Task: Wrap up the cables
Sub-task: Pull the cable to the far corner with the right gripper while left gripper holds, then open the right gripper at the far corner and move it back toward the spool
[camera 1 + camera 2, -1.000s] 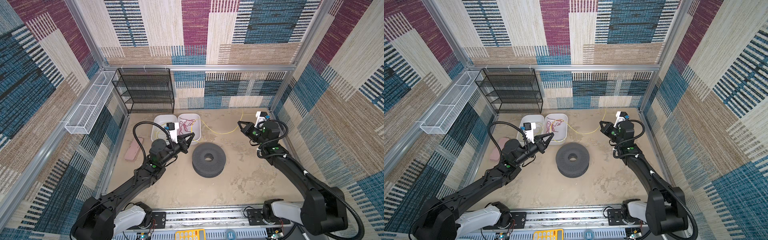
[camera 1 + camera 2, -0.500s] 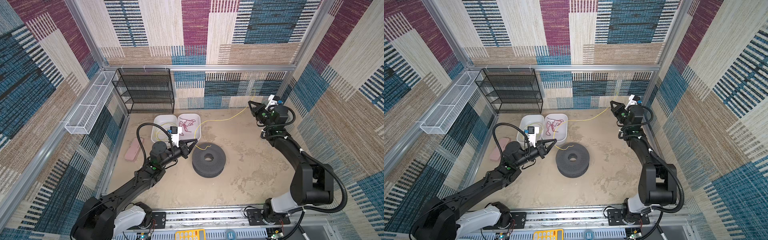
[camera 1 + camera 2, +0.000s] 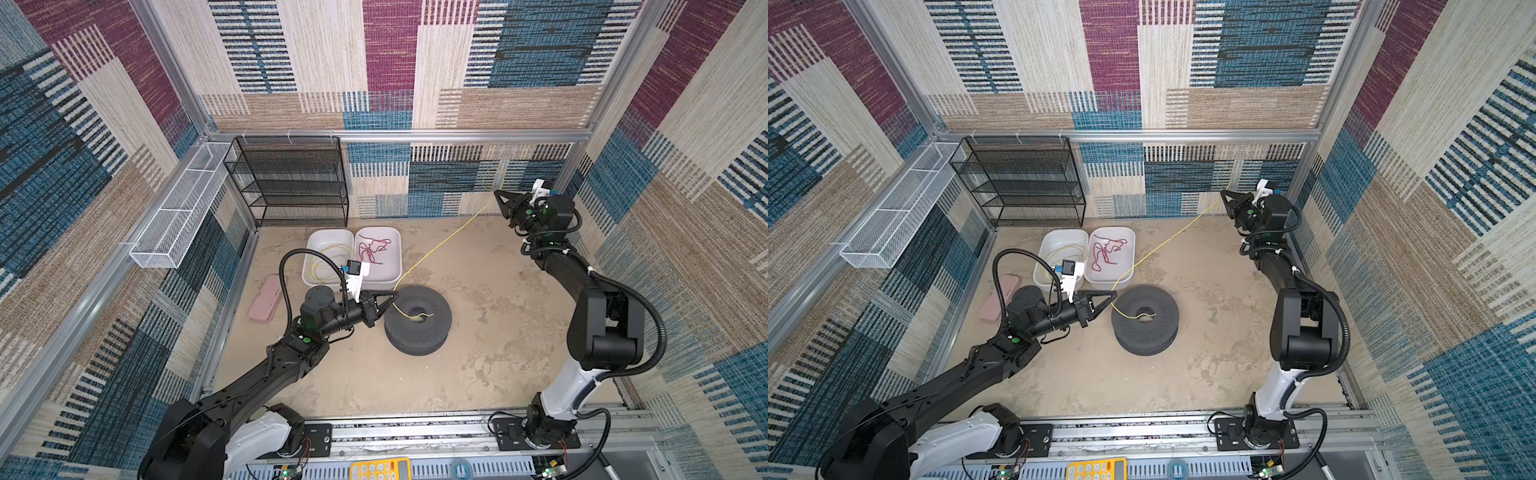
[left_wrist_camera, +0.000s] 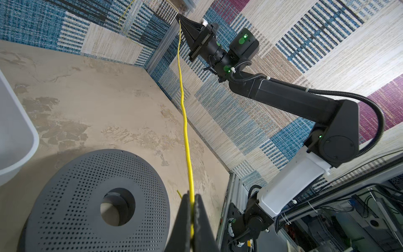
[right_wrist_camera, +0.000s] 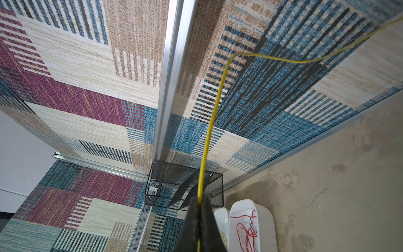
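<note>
— Where's the yellow cable point(image 3: 440, 245) now?
— I see it strung from my left gripper point(image 3: 394, 296), at the black perforated spool's point(image 3: 436, 332) 9 o'clock edge, up to my right gripper point(image 3: 497, 194) at its 1 o'clock, by the back wall. A short tail lies across the spool top.
— And the grips?
— Both jaws are pinched tight on that cable. More yellow loops point(image 3: 328, 250) sit in the white tub point(image 3: 316, 245) at 11 o'clock.

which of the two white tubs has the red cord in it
The white tub on the right in both top views; it holds the red cord, while its neighbour holds loose yellow wire.
</note>
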You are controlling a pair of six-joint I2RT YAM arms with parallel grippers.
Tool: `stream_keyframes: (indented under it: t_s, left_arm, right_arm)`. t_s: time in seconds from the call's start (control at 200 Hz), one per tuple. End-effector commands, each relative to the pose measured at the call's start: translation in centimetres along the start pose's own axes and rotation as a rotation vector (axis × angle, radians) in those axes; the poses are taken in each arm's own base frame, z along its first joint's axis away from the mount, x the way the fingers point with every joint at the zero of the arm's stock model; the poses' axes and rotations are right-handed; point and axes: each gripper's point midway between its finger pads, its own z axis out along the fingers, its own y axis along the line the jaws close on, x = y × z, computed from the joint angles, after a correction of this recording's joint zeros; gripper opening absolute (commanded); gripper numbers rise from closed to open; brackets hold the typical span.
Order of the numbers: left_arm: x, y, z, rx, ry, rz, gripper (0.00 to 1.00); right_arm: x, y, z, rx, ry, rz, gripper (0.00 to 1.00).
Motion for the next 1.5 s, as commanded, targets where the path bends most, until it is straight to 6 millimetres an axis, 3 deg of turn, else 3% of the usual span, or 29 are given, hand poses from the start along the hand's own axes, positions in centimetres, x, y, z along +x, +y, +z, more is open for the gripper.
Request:
stream_keyframes:
  t_s: [0.0,0.19,0.305,0.481,0.566,0.661,0.766,0.941,1.057,1.127,1.217,1.322,1.442,1.497]
  left_arm:
    - [1.7,-0.5,-0.4,0.034,0.076,-0.009,0.00]
    - [1.8,-0.4,-0.3,0.029,0.078,-0.008,0.00]
    - [1.0,0.2,0.2,0.011,0.039,-0.032,0.00]
    - [-0.9,2.1,1.0,-0.072,-0.054,-0.059,0.00]
    - [-1.2,3.1,1.3,-0.112,-0.074,-0.065,0.00]
    - [-2.4,3.2,1.5,-0.118,-0.120,-0.051,0.00]
    - [-2.3,3.9,1.8,-0.142,-0.112,-0.060,0.00]
    - [-2.2,4.5,2.2,-0.159,-0.104,-0.064,0.00]
    - [-2.0,5.1,2.2,-0.184,-0.111,-0.070,0.00]
    - [-2.1,5.3,2.1,-0.191,-0.123,-0.072,0.00]
    - [-2.1,5.4,2.3,-0.186,-0.124,-0.072,0.00]
    - [-2.1,5.2,2.6,-0.163,-0.121,-0.070,0.00]
    - [-1.9,4.8,2.8,-0.130,-0.106,-0.070,0.00]
    - [-1.7,4.6,2.8,-0.122,-0.099,-0.070,0.00]
  right_arm:
    - [-4.2,0.2,-0.1,-0.002,-0.172,0.001,0.00]
    - [-2.7,-1.1,0.6,0.002,-0.087,0.022,0.00]
    - [-0.8,-2.5,0.7,0.009,-0.003,0.044,0.20]
    - [2.9,-6.5,-0.8,0.076,0.076,0.084,0.56]
    - [5.0,-8.9,-2.1,0.122,0.112,0.097,0.61]
    - [6.2,-9.9,-3.5,0.151,0.131,0.071,0.64]
    - [6.2,-8.5,-4.3,0.138,0.138,0.009,0.67]
    - [5.3,-2.4,-4.3,0.024,0.171,-0.089,0.68]
    - [6.2,1.1,-4.7,-0.041,0.196,-0.119,0.68]
    - [8.7,2.1,-4.7,-0.046,0.223,-0.133,0.69]
    - [14.8,2.6,-4.3,-0.046,0.307,-0.153,0.70]
    - [21.6,1.6,-4.1,-0.038,0.414,-0.132,0.70]
    - [25.4,-0.2,-3.6,-0.027,0.483,-0.053,0.71]
    - [26.8,0.0,-3.1,-0.056,0.522,-0.012,0.71]
